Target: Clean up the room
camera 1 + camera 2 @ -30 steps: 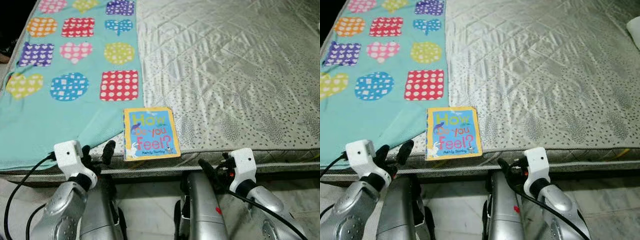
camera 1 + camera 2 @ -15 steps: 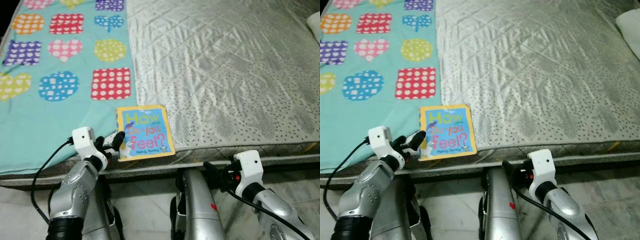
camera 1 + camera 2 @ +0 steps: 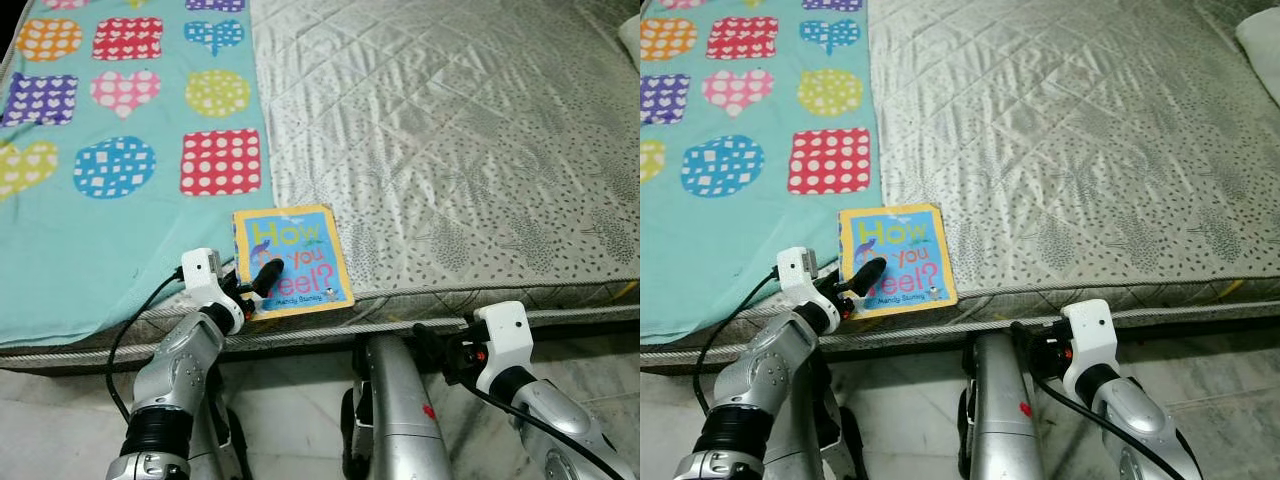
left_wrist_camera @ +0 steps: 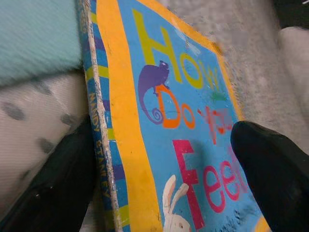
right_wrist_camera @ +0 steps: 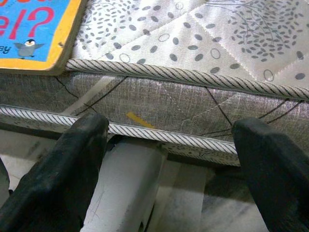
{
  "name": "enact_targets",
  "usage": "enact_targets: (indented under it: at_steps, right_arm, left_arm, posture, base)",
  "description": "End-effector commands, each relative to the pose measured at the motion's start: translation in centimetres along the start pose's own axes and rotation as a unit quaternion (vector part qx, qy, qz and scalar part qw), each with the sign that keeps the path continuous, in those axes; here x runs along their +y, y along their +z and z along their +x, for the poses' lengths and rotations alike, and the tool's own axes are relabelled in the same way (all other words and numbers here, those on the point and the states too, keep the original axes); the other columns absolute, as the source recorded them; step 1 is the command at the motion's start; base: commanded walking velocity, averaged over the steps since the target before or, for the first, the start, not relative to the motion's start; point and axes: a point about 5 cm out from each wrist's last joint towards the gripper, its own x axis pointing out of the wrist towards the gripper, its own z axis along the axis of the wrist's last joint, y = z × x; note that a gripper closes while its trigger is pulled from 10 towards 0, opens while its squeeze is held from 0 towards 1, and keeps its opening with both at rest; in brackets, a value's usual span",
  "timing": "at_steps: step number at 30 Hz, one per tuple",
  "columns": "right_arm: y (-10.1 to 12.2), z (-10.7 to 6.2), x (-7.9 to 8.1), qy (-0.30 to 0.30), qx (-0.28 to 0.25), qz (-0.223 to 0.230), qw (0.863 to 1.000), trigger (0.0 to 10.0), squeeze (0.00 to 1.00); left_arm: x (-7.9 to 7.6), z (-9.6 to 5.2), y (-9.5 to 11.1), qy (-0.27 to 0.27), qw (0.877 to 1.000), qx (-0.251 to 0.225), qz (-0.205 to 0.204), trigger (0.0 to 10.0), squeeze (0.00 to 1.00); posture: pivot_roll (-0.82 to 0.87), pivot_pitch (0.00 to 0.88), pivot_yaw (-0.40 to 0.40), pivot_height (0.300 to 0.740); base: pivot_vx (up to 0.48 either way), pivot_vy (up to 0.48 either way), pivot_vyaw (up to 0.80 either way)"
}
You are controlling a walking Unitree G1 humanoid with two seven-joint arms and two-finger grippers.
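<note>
Left tool point(image 3: 252, 284): its two black fingers are standing apart and are straddling the book's spine edge at the near edge of the bed; in the left wrist view one finger point(image 4: 275, 179) is lying over the blue cover while the other point(image 4: 53, 188) is sitting down beside the spine against the mattress. The fingers are not yet closing on the book.
Left arm point(image 3: 175, 375): silver, with a white wrist block, it is reaching up from below the bed's near edge toward the book's near left corner.
Book point(image 3: 290, 260): a board book with a yellow border and a blue cover reading "How Do you Feel?", it is lying flat on the bed right at the near edge, its left side just beside the edge of the blanket.
Right tool point(image 5: 169, 169): its fingers are standing wide apart with nothing between them, and it is hanging low in front of the bed's near side, well apart from the book.
Right arm point(image 3: 545, 405): it is resting idle below the mattress edge, to the right of the book.
Blanket point(image 3: 90, 240): turquoise, printed with dotted hearts, squares and circles, it is covering the left part of the bed as far as the near edge.
Bed point(image 3: 470, 150): its quilted grey cover with a speckled leaf print is lying bare across the middle and right.
Floor point(image 3: 300, 420): pale tiles are showing below the bed's near edge.
</note>
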Motion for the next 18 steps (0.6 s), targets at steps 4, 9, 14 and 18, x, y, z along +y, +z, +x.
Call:
enact_targets:
  at_steps: [4,9,14,18]
  right_arm:
    - [0.0,-0.2,0.0,-0.002,0.003,-0.002,1.000,10.0,0.00]
    - [0.0,-0.1,0.0,-0.003,0.002,-0.002,1.000,10.0,0.00]
    - [0.1,0.0,0.0,-0.005,0.000,-0.003,1.000,10.0,0.00]
    - [0.2,0.1,-0.1,-0.008,-0.001,-0.003,1.000,10.0,0.00]
  left_arm:
    - [-1.4,0.2,-2.7,-0.067,0.993,0.053,-0.085,0.0,0.00]
    - [-1.7,0.2,-2.7,-0.103,0.985,0.056,-0.127,0.0,0.00]
    - [-1.9,0.4,-2.8,-0.122,0.976,0.056,-0.172,0.0,0.00]
    - [-1.6,0.5,-2.5,-0.126,0.969,0.042,-0.208,0.0,0.00]
  posture:
    - [-0.17,0.319,-0.082,0.547]
    - [-0.17,0.314,-0.080,0.547]
    - [-0.18,0.313,-0.079,0.547]
    - [-0.18,0.311,-0.080,0.547]
  base:
    - [0.000,0.000,0.00]
    - [0.000,0.000,0.00]
    - [0.000,0.000,0.00]
    - [0.000,0.000,0.00]
